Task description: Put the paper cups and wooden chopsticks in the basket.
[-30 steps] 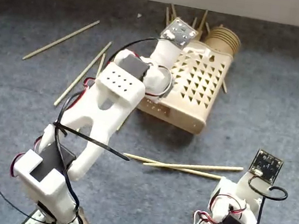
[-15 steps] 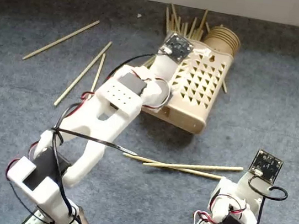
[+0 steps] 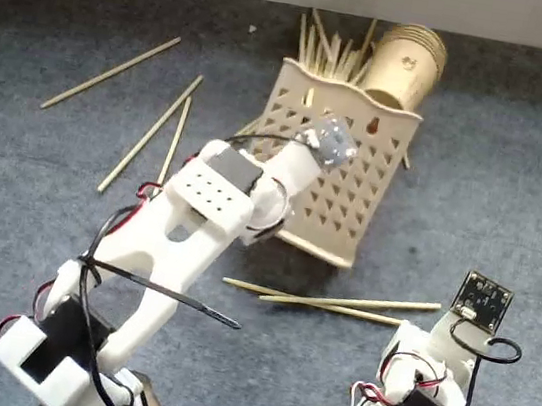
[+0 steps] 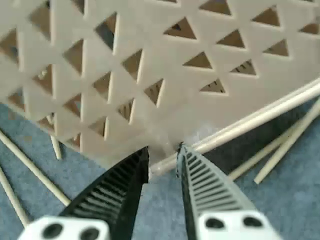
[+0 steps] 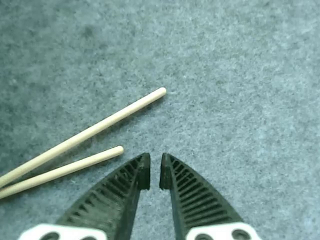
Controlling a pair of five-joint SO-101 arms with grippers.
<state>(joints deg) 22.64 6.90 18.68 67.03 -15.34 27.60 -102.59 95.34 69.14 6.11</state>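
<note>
1. Left tool point(image 4: 162, 152): the fingers stood slightly apart, their tips at the lower edge of the basket point(image 3: 359, 190). This edge lay between the tips. Whether they pressed it could not be told.
2. Right tool point(image 5: 152, 172): the fingers were nearly together, held nothing, and hung over the table point(image 5: 240, 75), just beside two chopstick ends point(image 5: 115, 150).
3. One basket lay tilted on the table. Nested paper cups point(image 3: 408, 66) sat at its mouth, their number indeterminable, beside a bundle of chopsticks point(image 3: 328, 49).
4. Loose chopsticks in the high view: three left of the basket point(image 3: 149, 133), and two between the basket and the right arm point(image 3: 338, 300).
</note>
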